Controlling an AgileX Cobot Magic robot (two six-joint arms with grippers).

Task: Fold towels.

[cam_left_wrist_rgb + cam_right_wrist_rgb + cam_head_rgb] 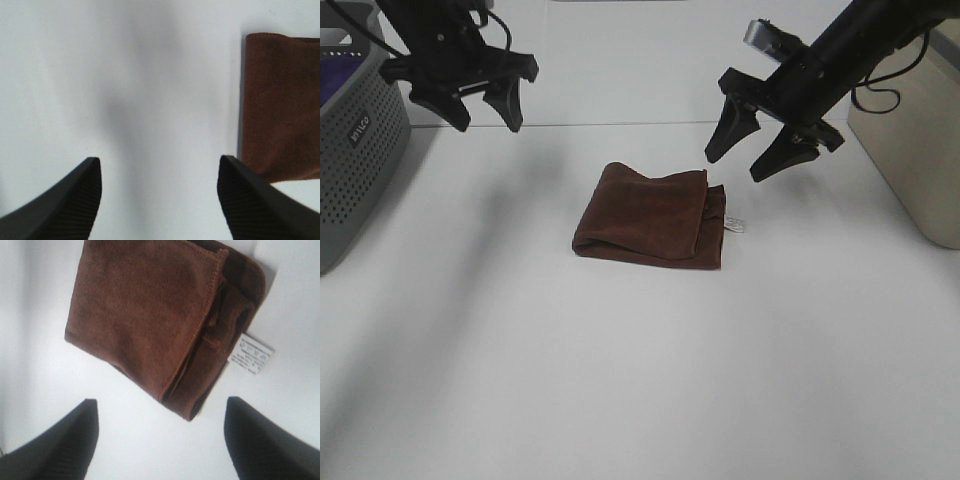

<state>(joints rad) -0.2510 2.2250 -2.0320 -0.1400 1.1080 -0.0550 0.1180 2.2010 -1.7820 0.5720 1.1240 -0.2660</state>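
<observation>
- The brown towel [650, 216] lies folded mid-table [620, 380], white tag [737, 225] at its 3 o'clock.
- My left claw [478, 103] hangs wide at 10 o'clock, empty.
- My right claw [761, 140] hangs wide at 2 o'clock.
- The grey basket [355, 140] is cut off, contents unclear.

A lab-style test bench: bare white table [620, 380], grey perforated laundry basket [355, 170] alongside.
</observation>
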